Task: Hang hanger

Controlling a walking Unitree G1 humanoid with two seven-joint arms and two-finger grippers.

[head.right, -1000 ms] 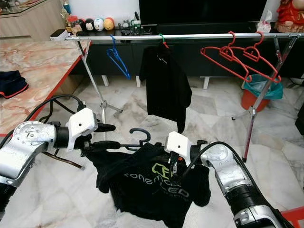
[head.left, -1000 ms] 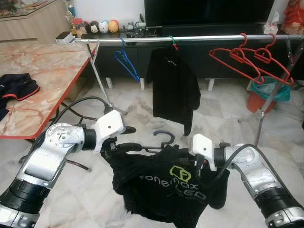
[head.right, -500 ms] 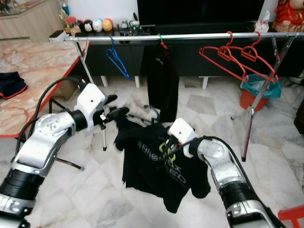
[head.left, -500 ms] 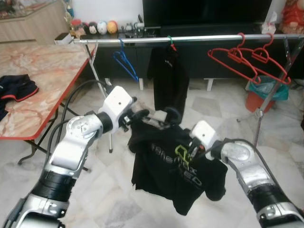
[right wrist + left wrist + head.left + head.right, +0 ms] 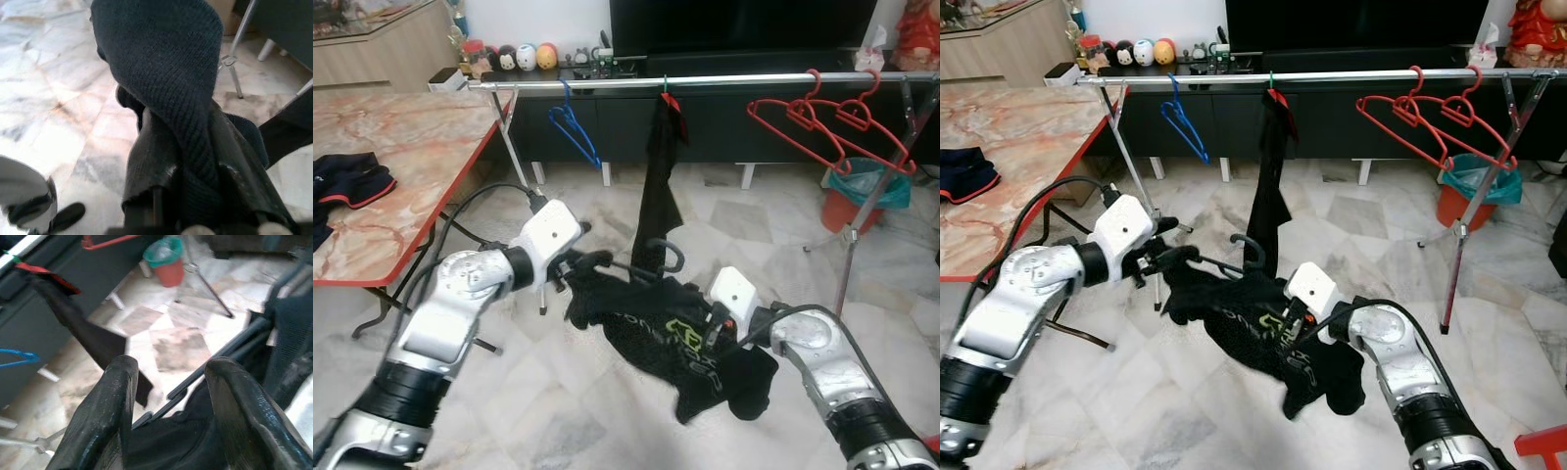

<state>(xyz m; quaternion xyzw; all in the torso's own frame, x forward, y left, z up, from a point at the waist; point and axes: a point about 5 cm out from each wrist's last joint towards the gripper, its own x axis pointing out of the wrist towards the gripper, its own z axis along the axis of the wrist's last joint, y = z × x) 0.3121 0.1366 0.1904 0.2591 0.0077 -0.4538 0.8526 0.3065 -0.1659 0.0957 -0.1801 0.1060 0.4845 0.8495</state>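
We see a black T-shirt (image 5: pixel 675 338) with yellow-green and white lettering on a dark hanger (image 5: pixel 651 262). On the silver rail (image 5: pixel 724 80) above it hang a blue hanger (image 5: pixel 573 127), a black garment (image 5: pixel 661 186) and two red hangers (image 5: pixel 832 132). Left of the rail stands a pink-marbled, red-edged table (image 5: pixel 391 176); the floor (image 5: pixel 558 411) is white-grey marble.

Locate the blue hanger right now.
The blue hanger hangs empty on the silver rail, towards its left end, left of the hanging black garment and beside the marble table.
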